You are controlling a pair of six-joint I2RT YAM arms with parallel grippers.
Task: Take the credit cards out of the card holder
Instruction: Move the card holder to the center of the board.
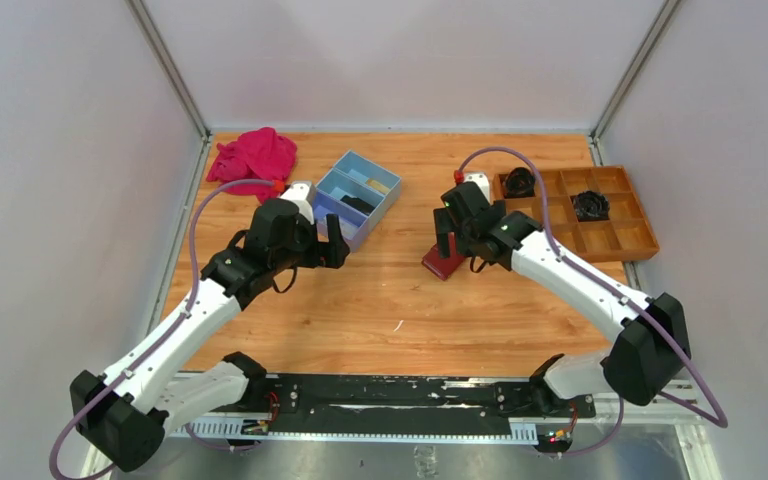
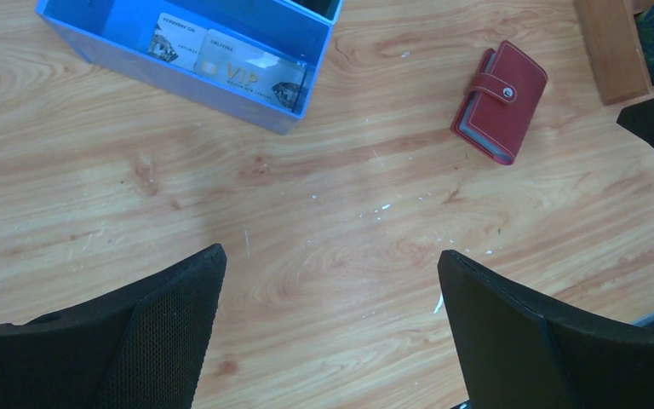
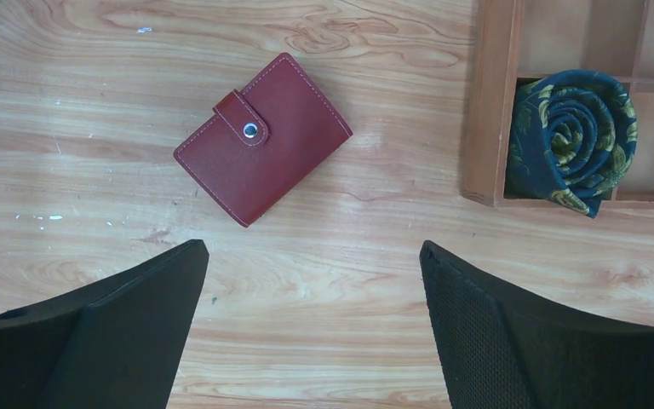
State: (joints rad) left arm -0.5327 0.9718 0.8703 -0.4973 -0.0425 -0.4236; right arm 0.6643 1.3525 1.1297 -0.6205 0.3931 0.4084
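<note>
Toward the right of the table's [image 1: 380, 310] middle, you'll find the card holder [image 1: 446, 264] lying flat on the wood, well apart from the near edge. It is folded shut, and the right wrist view shows its short tab strap snapped down over the cover [image 3: 262, 139]. From the left wrist view you can see grey layers along the open edge of the holder [image 2: 500, 100].

Your right gripper [image 1: 452, 236] hangs over the holder's far side with its jaws spread wide and nothing between them. In its own camera the holder lies just ahead of the gap [image 3: 313, 249] and touches neither finger.

Your left gripper [image 1: 332, 243] is also wide apart and carrying nothing, over bare wood [image 2: 330, 260]. It sits at the near end of the blue box [image 1: 385, 205], which stands left of centre toward the far edge.

Look in the nearest compartment of that box [image 2: 221, 95] and you'll see two credit cards [image 2: 243, 72] lying side by side, one marked VIP.

At the far left corner sits a bunched pink cloth [image 1: 253, 157]. Along the right edge, toward the far right corner, stands a wooden divided tray [image 1: 615, 243], with a rolled dark patterned fabric [image 3: 572, 141] in one compartment. The holder lies between the box and the tray.
</note>
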